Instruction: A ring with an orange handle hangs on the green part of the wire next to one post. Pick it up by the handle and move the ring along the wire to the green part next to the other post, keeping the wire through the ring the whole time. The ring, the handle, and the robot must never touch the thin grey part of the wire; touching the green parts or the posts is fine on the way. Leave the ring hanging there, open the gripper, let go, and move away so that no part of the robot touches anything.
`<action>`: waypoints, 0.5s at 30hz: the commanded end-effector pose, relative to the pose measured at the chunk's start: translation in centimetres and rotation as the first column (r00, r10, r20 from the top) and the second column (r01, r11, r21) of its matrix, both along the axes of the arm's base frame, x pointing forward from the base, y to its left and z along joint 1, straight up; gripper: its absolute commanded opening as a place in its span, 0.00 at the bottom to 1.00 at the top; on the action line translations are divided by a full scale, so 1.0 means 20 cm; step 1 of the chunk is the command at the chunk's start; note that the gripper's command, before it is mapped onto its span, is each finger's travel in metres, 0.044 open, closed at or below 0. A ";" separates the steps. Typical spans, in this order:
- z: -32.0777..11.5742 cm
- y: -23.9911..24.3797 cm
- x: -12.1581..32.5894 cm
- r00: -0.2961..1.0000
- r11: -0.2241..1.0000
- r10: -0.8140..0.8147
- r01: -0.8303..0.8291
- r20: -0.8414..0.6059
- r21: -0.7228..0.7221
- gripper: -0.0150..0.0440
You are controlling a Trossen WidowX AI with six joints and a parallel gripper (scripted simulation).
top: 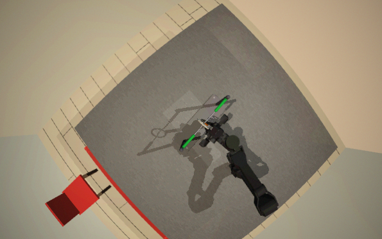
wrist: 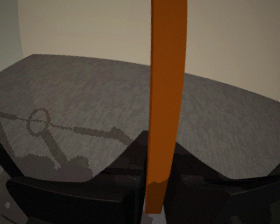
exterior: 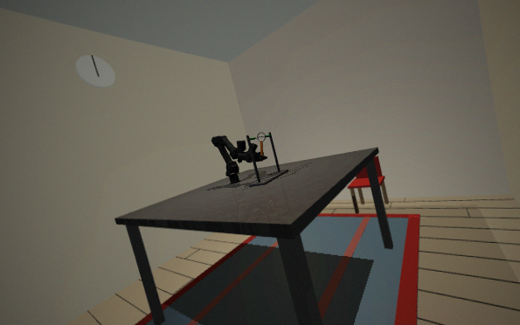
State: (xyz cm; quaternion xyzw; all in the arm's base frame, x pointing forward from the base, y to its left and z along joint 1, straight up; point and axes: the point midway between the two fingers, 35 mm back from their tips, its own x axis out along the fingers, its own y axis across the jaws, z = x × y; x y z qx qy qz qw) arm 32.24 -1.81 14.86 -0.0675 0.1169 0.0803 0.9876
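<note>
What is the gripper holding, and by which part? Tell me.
The ring, by its orange handle; the fingers are shut on the handle's lower part, below the ring.

The robot arm [top: 248,168] [exterior: 225,153] is finished in black throughout, with slender, angular links and bulkier joint housings. A rounded, dark greenish disc-like cap [top: 232,141] shows on top near the forearm's outer end. The gripper [top: 207,126] [exterior: 264,157] [wrist: 152,136] is likewise black; its fingers are broad, smooth and wedge-shaped, with a dull surface. Fine markings are too small to tell.
</note>
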 end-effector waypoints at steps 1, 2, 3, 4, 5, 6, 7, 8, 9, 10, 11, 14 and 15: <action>0.02 0.00 0.00 1.000 0.999 0.025 -0.025 0.004 -0.045 0.00; 0.02 0.00 0.00 1.000 0.998 0.030 -0.030 0.004 -0.049 0.00; 0.01 0.00 -0.01 0.999 0.998 0.033 -0.033 0.004 -0.052 0.00; 0.01 0.01 -0.01 0.999 0.998 0.036 -0.035 0.004 -0.055 0.00; 0.01 0.01 -0.01 0.999 0.998 0.038 -0.038 0.004 -0.056 0.00; 0.01 0.01 -0.01 0.999 0.998 0.039 -0.039 0.004 -0.055 0.00; 0.01 0.02 -0.01 0.999 0.998 0.040 -0.039 0.004 -0.053 0.00; 0.01 0.02 -0.01 0.999 0.998 0.041 -0.040 0.004 -0.051 0.00; 0.01 0.03 -0.01 0.999 0.998 0.042 -0.041 0.003 -0.049 0.00; 0.00 0.04 -0.01 0.999 0.998 0.042 -0.042 0.003 -0.047 0.00; 0.00 0.04 -0.02 0.999 0.998 0.042 -0.042 0.003 -0.043 0.00; 0.00 0.07 -0.02 0.999 0.999 0.039 -0.039 0.001 -0.026 0.00; 0.00 0.08 -0.02 0.999 0.999 0.038 -0.038 0.001 -0.020 0.00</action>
